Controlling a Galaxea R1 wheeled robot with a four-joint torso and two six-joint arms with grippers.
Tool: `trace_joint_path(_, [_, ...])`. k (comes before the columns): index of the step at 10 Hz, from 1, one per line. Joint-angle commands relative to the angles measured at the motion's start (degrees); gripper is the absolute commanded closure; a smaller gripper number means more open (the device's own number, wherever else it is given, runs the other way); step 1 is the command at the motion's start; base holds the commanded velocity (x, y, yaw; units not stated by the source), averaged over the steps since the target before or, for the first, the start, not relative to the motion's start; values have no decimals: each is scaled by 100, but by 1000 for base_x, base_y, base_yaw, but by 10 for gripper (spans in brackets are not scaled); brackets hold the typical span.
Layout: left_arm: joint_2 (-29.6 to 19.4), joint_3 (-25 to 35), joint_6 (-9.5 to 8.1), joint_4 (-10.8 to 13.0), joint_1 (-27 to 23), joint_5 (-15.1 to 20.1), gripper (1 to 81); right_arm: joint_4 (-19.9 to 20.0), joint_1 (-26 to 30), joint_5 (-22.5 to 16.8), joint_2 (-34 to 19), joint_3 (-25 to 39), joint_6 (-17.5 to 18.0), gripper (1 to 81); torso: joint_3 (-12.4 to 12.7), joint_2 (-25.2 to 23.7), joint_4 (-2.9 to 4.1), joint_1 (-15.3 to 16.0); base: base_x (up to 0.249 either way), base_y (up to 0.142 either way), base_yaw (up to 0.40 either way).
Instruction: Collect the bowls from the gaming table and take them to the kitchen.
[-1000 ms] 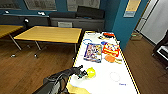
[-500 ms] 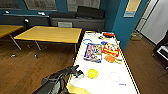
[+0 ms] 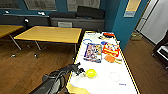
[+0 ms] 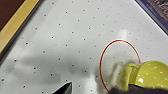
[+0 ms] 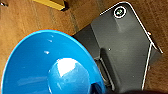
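The yellow-green bowl [image 3: 91, 73] sits near the front left of the gaming table [image 3: 105, 85], a white top with yellow edges. My left gripper [image 3: 83, 72] reaches in from the left and is open right beside it. In the left wrist view the yellow-green bowl [image 4: 150, 75] lies on a red circle marking, against one dark fingertip [image 4: 132, 89], with the other fingertip [image 4: 64, 88] well apart. The bright blue bowl [image 5: 47, 65] shows large and close in the right wrist view, held by the right gripper over the wooden floor beside the robot's dark base [image 5: 122, 50].
On the table farther back lie a colourful game box [image 3: 93, 52], a red box [image 3: 110, 49] and a flat orange paddle [image 3: 110, 58]. Wooden-topped tables [image 3: 50, 34] stand to the left. A blue pillar [image 3: 122, 22] and a black chair [image 3: 162, 50] are to the right.
My left arm has reached a little farther right over the table, bringing the open gripper up to the yellow-green bowl. The bowl has moved slightly to the left.
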Motion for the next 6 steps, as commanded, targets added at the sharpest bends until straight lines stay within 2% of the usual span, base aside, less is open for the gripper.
trace_joint_path(1, [339, 325, -7, 9, -1124, 279, 10, -128, 153, -264, -178, 114, 4, 811, 0, 0, 0, 0, 0, 0, 0])
trace_joint_path(4, [339, 589, -7, 18, -1142, 296, 10, -128, 153, -264, -169, 105, 4, 811, 0, 0, 0, 0, 0, 0, 0])
trace_joint_path(6, [339, 738, 37, 18, -1099, 481, 10, -128, 170, -264, -169, 123, 4, 811, 0, 0, 0, 0, 0, 0, 0])
